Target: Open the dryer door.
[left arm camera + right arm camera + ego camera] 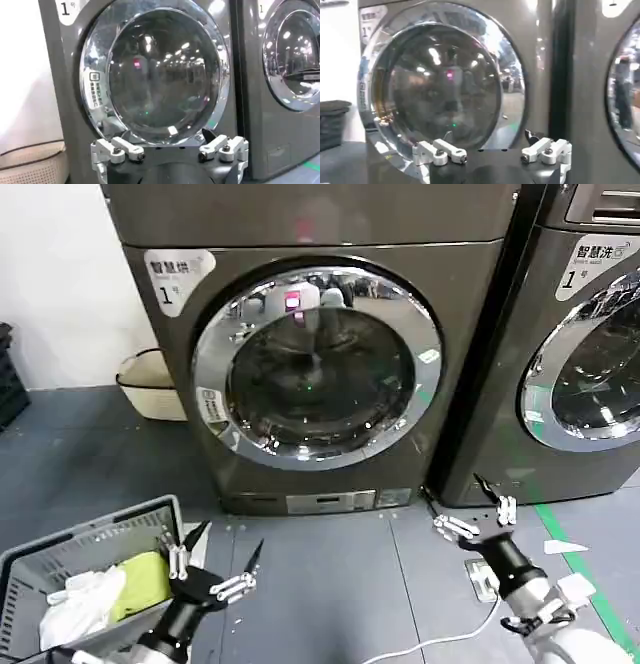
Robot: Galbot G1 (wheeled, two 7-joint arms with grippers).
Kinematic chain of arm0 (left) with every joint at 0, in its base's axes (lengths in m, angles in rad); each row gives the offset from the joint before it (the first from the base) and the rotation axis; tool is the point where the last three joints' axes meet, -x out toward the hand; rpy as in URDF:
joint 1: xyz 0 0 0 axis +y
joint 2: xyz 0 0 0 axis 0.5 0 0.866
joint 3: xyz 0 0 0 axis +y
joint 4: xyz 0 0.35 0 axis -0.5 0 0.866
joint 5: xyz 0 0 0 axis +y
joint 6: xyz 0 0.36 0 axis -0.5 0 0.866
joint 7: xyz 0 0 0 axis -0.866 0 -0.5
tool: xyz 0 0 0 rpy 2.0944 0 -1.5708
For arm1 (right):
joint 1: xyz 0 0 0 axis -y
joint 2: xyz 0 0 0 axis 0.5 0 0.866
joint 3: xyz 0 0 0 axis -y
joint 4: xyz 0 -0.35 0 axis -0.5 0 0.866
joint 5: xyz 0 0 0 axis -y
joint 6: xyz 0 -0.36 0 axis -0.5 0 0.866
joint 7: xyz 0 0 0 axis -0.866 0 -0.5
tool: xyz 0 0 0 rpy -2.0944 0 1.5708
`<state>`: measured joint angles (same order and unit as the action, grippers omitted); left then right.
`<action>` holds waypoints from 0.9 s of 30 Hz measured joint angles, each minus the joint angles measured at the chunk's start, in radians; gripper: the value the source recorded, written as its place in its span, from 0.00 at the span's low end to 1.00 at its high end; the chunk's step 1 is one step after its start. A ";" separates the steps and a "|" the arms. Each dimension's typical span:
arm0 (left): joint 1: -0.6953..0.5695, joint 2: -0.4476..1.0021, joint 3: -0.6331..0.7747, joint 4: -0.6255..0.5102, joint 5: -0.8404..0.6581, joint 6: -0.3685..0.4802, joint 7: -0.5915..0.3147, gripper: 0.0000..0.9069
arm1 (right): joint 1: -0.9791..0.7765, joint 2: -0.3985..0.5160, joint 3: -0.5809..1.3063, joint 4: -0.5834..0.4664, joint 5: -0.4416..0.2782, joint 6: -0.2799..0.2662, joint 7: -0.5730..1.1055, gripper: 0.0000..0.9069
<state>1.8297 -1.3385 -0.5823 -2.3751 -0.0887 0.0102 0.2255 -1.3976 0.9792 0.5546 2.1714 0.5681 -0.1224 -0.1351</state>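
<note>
Nearest you, low in the head view, your left gripper [228, 551] and right gripper [452, 502] both hover over the grey floor [330, 584] with fingers spread apart, holding nothing. Beside the left gripper sits a grey laundry basket [90, 539] of cloths. Straight ahead stands the dryer [300, 334]; its round, chrome-ringed door [317, 369] is closed flat against the front.
</note>
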 joint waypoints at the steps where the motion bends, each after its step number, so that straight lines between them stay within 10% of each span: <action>1: 0.002 -0.002 0.000 0.000 0.002 -0.001 0.000 1.00 | 0.023 -0.014 -0.017 -0.012 0.008 -0.005 0.000 1.00; 27: 0.023 -0.046 0.001 -0.020 0.049 -0.024 0.017 1.00 | 0.561 -0.149 -0.450 -0.234 0.118 -0.047 -0.016 1.00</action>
<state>1.8523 -1.3841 -0.5812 -2.3952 -0.0399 -0.0142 0.2426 -0.8368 0.8301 0.1046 1.9369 0.6861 -0.1691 -0.1510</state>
